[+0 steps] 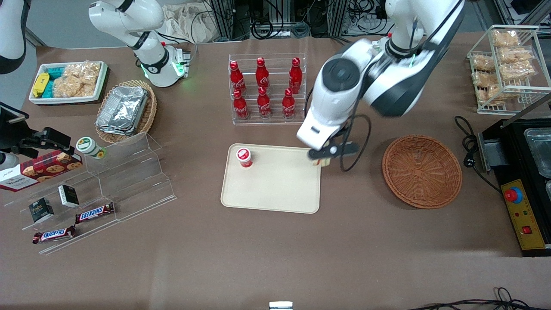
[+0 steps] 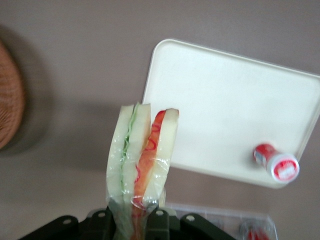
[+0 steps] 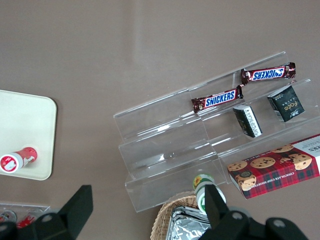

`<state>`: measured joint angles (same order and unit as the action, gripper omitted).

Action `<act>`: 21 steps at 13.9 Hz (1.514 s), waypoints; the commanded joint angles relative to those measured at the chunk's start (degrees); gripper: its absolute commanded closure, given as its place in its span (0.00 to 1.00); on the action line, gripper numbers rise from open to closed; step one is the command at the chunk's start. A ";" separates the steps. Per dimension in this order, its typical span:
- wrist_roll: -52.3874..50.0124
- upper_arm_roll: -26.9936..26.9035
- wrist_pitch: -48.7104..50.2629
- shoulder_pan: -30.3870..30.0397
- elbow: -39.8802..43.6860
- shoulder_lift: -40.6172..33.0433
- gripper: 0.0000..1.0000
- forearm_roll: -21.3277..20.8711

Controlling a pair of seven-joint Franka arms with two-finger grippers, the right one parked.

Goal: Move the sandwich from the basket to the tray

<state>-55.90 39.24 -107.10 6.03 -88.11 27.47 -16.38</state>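
Observation:
My left gripper (image 1: 323, 158) hangs over the tray's edge nearest the basket, shut on the sandwich (image 2: 142, 152). The sandwich is a wrapped wedge of white bread with green and red filling; only a pale bit of it (image 1: 321, 162) shows under the fingers in the front view. The fingers (image 2: 159, 222) pinch its narrow end. Flat on the table lies the cream tray (image 1: 275, 189), which the wrist view also catches (image 2: 225, 95). The reddish-brown wicker basket (image 1: 422, 170) sits beside the tray, toward the working arm's end, with nothing in it; its rim (image 2: 9, 95) shows at the wrist view's border.
A small red-capped bottle (image 1: 244, 157) stands on the tray, seen too from the wrist (image 2: 276, 162). A clear rack of red cola bottles (image 1: 264, 88) stands farther from the front camera than the tray. A black appliance (image 1: 523, 181) and a wire snack rack (image 1: 506, 64) sit at the working arm's end.

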 commanded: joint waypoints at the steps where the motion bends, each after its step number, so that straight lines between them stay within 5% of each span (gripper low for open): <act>1: -7.01 0.40 -5.02 1.79 3.21 10.47 0.75 -8.46; 10: -10.55 -2.23 -12.60 5.12 6.98 23.76 0.73 -18.95; 12: -10.72 -4.25 -12.69 6.71 7.43 23.94 0.51 -18.78; 13: -11.42 -4.35 -13.13 6.97 7.43 23.95 0.18 -18.87; 14: -12.99 -4.43 -13.13 6.98 7.43 23.60 0.00 -19.04; 21: -27.33 -4.17 -4.97 3.82 6.02 5.43 0.00 -15.28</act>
<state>-79.88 35.62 -114.45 11.29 -79.88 40.28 -33.68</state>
